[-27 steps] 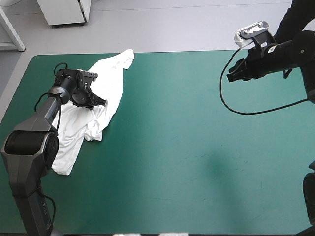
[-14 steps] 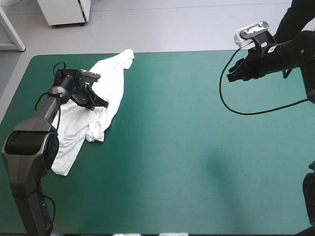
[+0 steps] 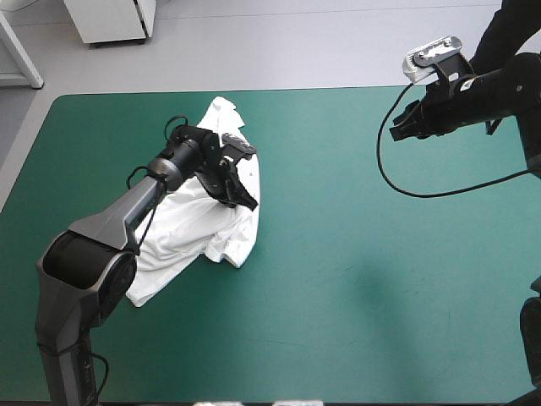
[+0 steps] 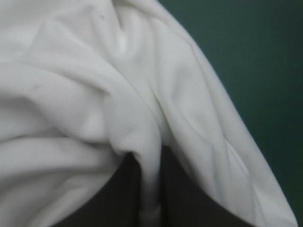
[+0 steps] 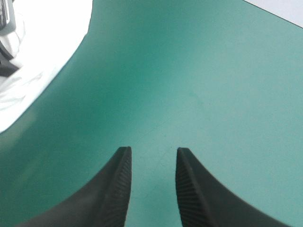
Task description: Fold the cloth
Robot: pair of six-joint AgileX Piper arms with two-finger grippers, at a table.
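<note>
Broadly, the teal-green table [image 3: 355, 279] carries the crumpled T-shirt [image 3: 199, 228] toward its far-left corner. The left gripper [image 3: 241, 193] pinches a fold, probably to drag the heap out flat, while the right gripper [image 3: 404, 123] hangs near the far-right corner, fingers apart and holding nothing.

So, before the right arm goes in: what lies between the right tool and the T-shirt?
Only bare teal-green cover lies between the right tool and the T-shirt; the high view shows the whole stretch.

White T-shirt [image 3: 194, 233], crumpled heap
</note>
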